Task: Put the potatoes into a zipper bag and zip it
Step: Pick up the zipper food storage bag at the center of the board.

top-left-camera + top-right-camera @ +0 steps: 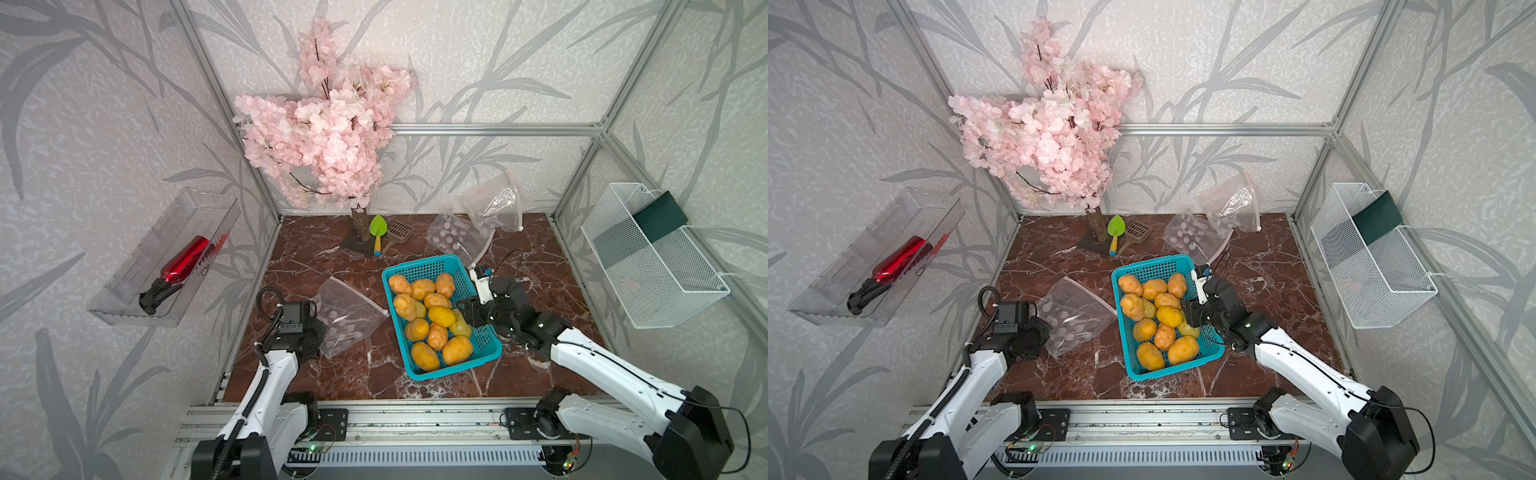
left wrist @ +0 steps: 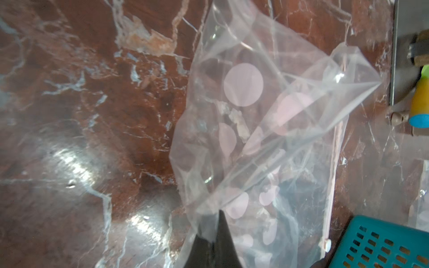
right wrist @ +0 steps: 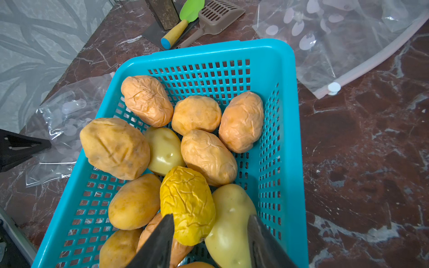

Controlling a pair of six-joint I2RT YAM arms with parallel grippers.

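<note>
Left hand (image 2: 220,222) pinches zipper bag (image 2: 255,116); right hand (image 3: 210,234) straddles potatoes (image 3: 197,116).

**No legible writing in view**

Nothing can be read. A pale label on the left arm's wrist camera housing (image 1: 293,319) is too small to make out. The print on the zipper bag (image 3: 67,130) is only pale round dots.
</note>
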